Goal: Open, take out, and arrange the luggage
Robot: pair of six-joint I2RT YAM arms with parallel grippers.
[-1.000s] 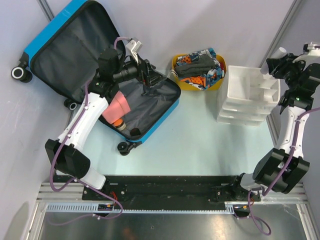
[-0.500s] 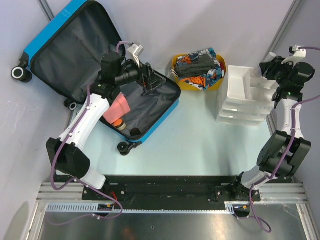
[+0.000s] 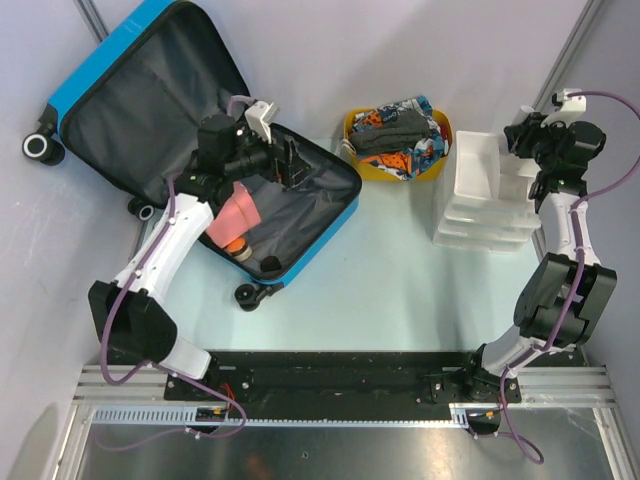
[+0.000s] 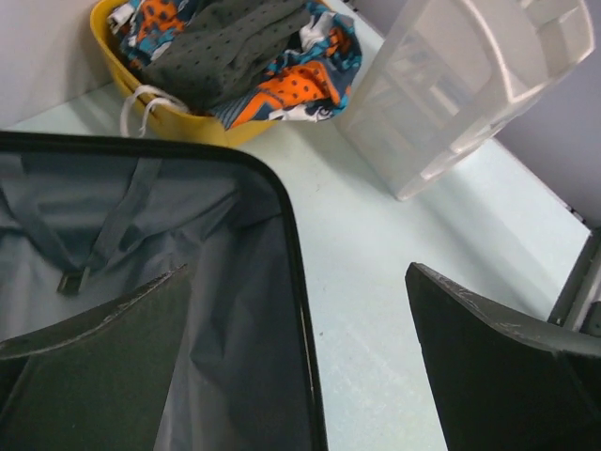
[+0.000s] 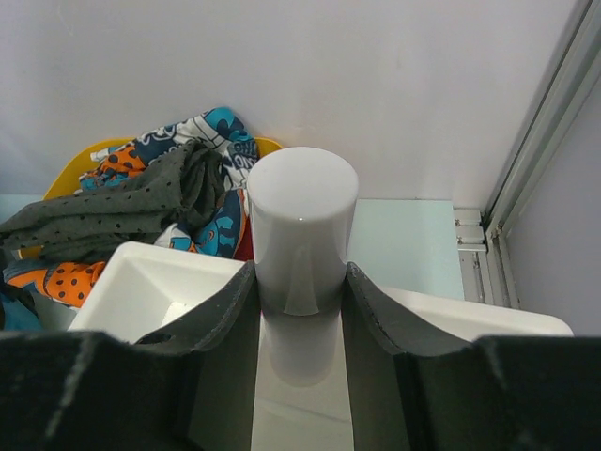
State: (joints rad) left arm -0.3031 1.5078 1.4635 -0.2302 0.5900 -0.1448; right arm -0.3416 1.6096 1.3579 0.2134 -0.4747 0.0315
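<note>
The luggage [image 3: 140, 100] lies unzipped at the far left of the counter [image 3: 400, 280], lid propped against the wall. I judge the shell stiff, light and slick; its rim offers the best hold. My left pincer [image 3: 292, 165] hangs released over the lower half's right rim. My right pincer [image 5: 300, 282], well apart, clamps a pale cylinder [image 5: 300, 197].
</note>
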